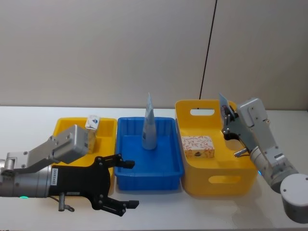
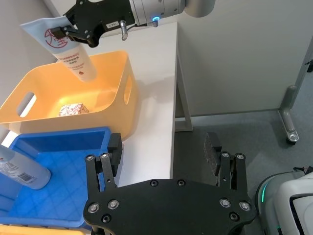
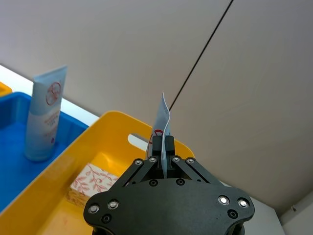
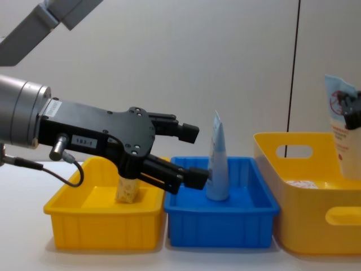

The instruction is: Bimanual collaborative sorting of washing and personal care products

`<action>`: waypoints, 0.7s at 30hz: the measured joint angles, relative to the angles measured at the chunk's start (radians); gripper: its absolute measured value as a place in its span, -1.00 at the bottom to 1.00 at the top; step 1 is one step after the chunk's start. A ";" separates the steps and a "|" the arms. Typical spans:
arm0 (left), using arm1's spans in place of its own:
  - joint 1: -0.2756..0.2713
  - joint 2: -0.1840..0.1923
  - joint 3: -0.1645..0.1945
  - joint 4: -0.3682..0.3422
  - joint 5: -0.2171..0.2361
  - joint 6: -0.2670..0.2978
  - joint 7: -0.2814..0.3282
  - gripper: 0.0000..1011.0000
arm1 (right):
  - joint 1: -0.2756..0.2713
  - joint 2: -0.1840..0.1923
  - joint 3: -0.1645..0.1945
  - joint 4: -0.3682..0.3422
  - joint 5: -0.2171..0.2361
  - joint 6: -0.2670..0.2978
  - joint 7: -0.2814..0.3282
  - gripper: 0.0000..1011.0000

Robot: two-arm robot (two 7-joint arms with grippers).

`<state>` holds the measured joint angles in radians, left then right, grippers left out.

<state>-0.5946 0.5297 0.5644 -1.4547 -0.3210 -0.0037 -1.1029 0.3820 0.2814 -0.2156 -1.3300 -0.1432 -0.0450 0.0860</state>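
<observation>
A pale-blue pouch (image 1: 149,128) stands upright in the blue bin (image 1: 166,172); I also see this pouch (image 4: 217,164) from the chest. One floral carton (image 1: 198,147) lies in the tall yellow bin (image 1: 219,180), another carton (image 1: 91,123) stands in the low yellow bin (image 1: 65,126). My right gripper (image 1: 227,117) is shut on a second pale-blue pouch (image 1: 224,102), hanging over the tall bin's right side; the wrist shows the gripper (image 3: 164,147) clamping the pouch's flat end (image 3: 163,113). My left gripper (image 1: 120,184) is open and empty at the blue bin's front left corner.
The three bins sit side by side on a white table (image 1: 29,120). The table's right edge (image 2: 173,98) drops off just past the tall yellow bin (image 2: 73,93). Free tabletop lies in front of the bins.
</observation>
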 joint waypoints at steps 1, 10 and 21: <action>0.000 0.000 0.000 0.000 0.000 0.000 0.000 0.98 | 0.001 0.000 0.000 0.005 -0.003 0.001 -0.001 -1.00; 0.000 0.000 0.000 0.000 0.000 0.000 0.000 0.98 | 0.012 0.000 0.006 0.058 -0.030 -0.008 -0.016 -0.75; 0.000 0.000 0.000 0.000 0.000 0.000 0.000 0.98 | 0.019 -0.015 0.009 0.093 -0.047 -0.047 -0.034 -0.13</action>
<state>-0.5946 0.5297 0.5644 -1.4547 -0.3210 -0.0038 -1.1029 0.4010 0.2665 -0.2065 -1.2368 -0.1906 -0.0923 0.0519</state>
